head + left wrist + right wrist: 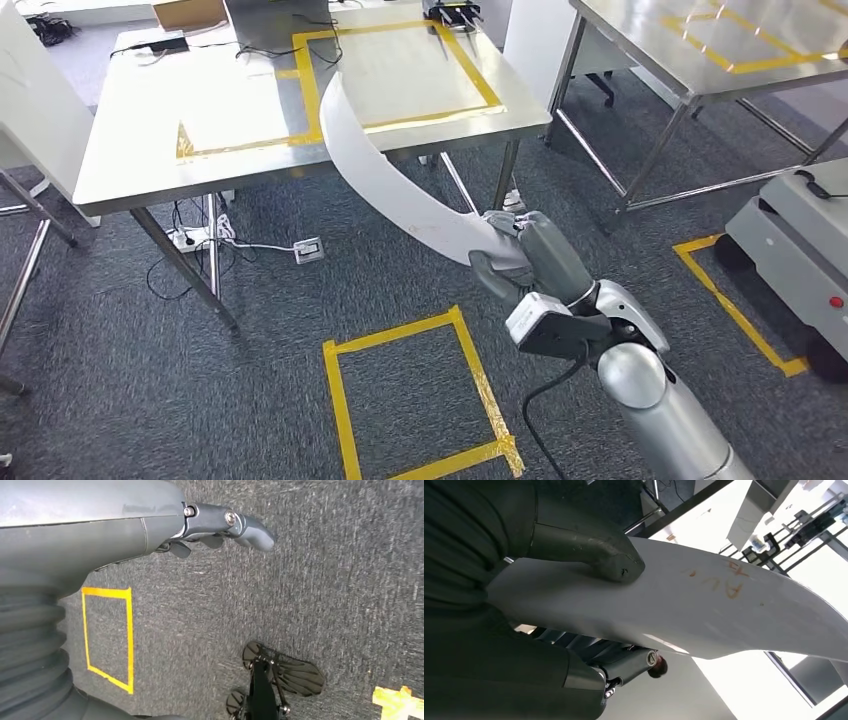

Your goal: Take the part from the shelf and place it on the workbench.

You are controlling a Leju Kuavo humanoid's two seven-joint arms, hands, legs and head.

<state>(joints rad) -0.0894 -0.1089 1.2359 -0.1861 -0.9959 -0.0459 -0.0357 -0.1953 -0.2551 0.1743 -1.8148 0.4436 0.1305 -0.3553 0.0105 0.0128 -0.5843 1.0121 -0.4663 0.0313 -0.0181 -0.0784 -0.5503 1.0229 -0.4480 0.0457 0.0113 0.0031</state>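
White part: long curved panel, held at its near end, free end raised over the workbench edge.
Right hand: grips the part, thumb pressed on one face, fingers beneath.
Left hand: hangs over the carpet, fingers nearly straight, holding nothing.
Step in hand: carrying, judged as approach to the workbench.
Next move: likely reach forward and lower the part inside the yellow tape outline.
Long axis: runs from the hand forward and leftward, tip pointing away from the robot.
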